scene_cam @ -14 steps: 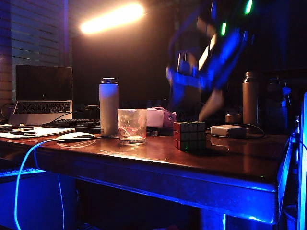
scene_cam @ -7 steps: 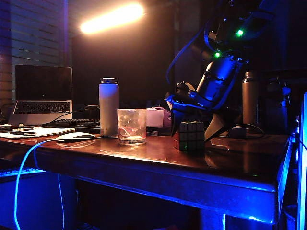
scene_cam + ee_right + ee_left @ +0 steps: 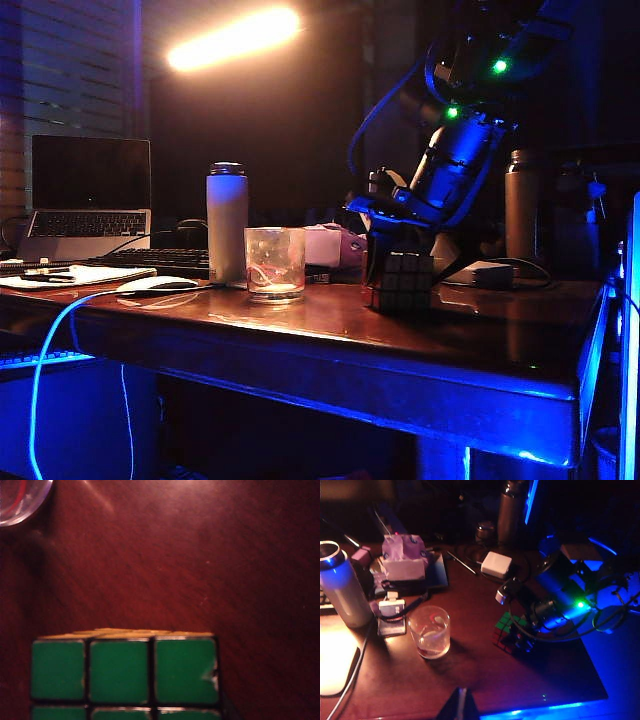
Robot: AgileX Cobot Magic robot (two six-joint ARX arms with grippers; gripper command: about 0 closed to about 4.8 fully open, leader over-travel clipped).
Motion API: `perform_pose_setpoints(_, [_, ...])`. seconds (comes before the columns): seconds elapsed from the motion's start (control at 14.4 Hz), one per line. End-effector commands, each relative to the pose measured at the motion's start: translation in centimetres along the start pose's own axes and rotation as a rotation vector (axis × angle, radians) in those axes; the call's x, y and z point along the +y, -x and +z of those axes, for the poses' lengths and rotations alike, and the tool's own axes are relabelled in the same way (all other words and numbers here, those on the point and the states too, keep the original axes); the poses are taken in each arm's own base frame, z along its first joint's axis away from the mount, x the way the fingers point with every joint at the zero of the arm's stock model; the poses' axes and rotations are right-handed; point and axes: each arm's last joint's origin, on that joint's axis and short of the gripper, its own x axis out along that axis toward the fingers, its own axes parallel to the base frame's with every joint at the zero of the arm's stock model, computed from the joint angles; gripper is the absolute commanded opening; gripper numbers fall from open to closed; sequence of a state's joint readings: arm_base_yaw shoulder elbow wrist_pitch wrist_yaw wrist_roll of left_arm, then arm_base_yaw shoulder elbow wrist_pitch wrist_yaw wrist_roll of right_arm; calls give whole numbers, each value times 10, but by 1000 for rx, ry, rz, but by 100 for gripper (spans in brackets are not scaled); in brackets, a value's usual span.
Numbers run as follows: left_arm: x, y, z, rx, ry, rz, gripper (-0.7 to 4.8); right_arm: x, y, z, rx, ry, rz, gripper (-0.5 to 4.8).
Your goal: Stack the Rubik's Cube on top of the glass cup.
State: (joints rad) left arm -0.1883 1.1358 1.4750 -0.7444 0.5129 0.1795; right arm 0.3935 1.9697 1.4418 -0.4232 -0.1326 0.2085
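The Rubik's Cube (image 3: 405,283) stands on the brown table, right of the glass cup (image 3: 275,262), about a cube's width apart. My right gripper (image 3: 406,280) reaches down from above, one finger against each side of the cube, shut on it. The right wrist view shows the cube's green face (image 3: 125,672) close up and the cup's rim (image 3: 20,500) in a corner; the fingers themselves stay out of frame. From the left wrist view I see the cup (image 3: 429,637), the cube (image 3: 504,632) and the right arm (image 3: 555,610) over it. My left gripper (image 3: 462,705) hangs shut and empty above the table's front edge.
A white bottle (image 3: 227,235) stands just left of the cup, a tissue pack (image 3: 335,245) behind it. A pale adapter box (image 3: 478,273) and a brown bottle (image 3: 521,205) sit behind the cube. Laptop (image 3: 90,195), keyboard (image 3: 160,260) and mouse (image 3: 157,285) fill the left.
The right arm came down over the cube, first with jaws wide on either side, then closing in on it. The cube shifted slightly to the right. The cup stayed put.
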Motion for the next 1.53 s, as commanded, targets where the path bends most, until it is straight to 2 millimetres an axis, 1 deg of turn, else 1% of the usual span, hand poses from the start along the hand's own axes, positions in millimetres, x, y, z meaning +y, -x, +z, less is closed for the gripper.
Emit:
perform_pose_setpoints(0.07, [-1, 2, 1, -6, -11, -7, -4, 3, 6, 7, -56, 8, 17, 44])
perform_pose_setpoints(0.21, [-1, 2, 1, -7, -11, -7, -4, 6, 15, 13, -109, 17, 41, 44])
perform_pose_setpoints(0.49, [-1, 2, 2, -9, -13, -7, -4, 15, 40, 32, -261, 50, 134, 44])
perform_pose_setpoints(0.63, [-1, 2, 2, -10, -13, -7, -4, 21, 53, 49, -330, 72, 162, 44])
perform_pose_setpoints(0.76, [-1, 2, 2, -10, -13, -7, -4, 28, 70, 70, -450, 95, 186, 44])
perform_pose_setpoints(0.9, [-1, 2, 2, -10, -13, -7, -4, 33, 76, 89, -506, 112, 202, 44])
perform_pose_setpoints(0.97, [-1, 2, 2, -10, -13, -7, -4, 35, 73, 96, -511, 126, 223, 44])
perform_pose_setpoints(1.04, [-1, 2, 2, -10, -13, -7, -4, 37, 66, 102, -508, 136, 254, 44])
perform_pose_setpoints(1.25, [-1, 2, 2, -10, -13, -7, -4, 46, 36, 110, -474, 156, 305, 44])
perform_pose_setpoints(1.32, [-1, 2, 2, -10, -13, -7, -4, 52, 26, 109, -464, 168, 327, 44])
perform_pose_setpoints(1.53, [-1, 2, 2, -12, -14, -7, -4, 63, 6, 104, -452, 194, 345, 44])
